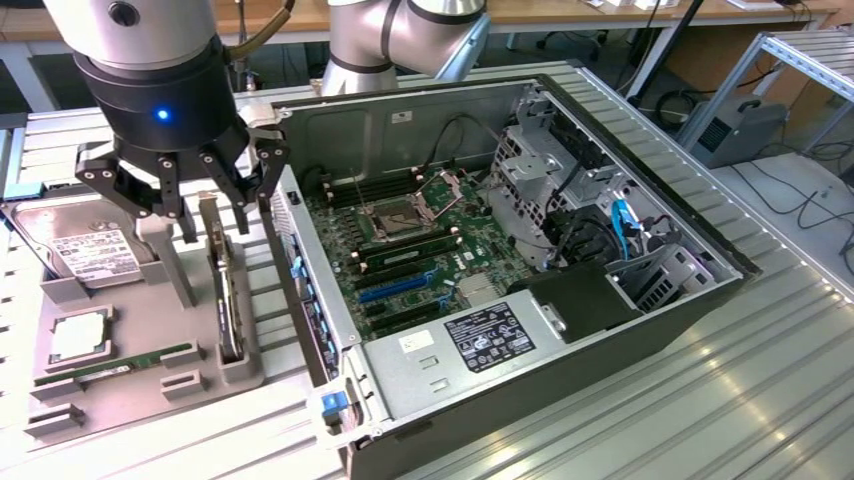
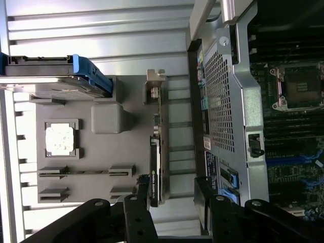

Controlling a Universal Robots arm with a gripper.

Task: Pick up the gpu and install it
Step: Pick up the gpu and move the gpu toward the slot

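Observation:
The gpu [image 1: 227,295] stands on edge in a slot of the grey holder tray [image 1: 134,400], beside the open computer case [image 1: 561,330]. Seen edge-on in the wrist view, the gpu [image 2: 156,157] is a thin dark card with its silver bracket at one end. My gripper [image 1: 200,212] hangs just above the card's far end, open, with its black fingers spread to either side of the top edge and nothing held. In the wrist view the gripper [image 2: 177,217] straddles the card's end, the card lying closer to one finger [image 2: 137,218] than the other.
On the tray lie a hard drive [image 1: 87,250] with a white label, a CPU [image 1: 80,335] and a RAM stick [image 1: 114,368]. The case's perforated rear wall [image 2: 223,101] rises right next to the card. The motherboard [image 1: 414,260] with blue slots [image 1: 394,285] lies inside.

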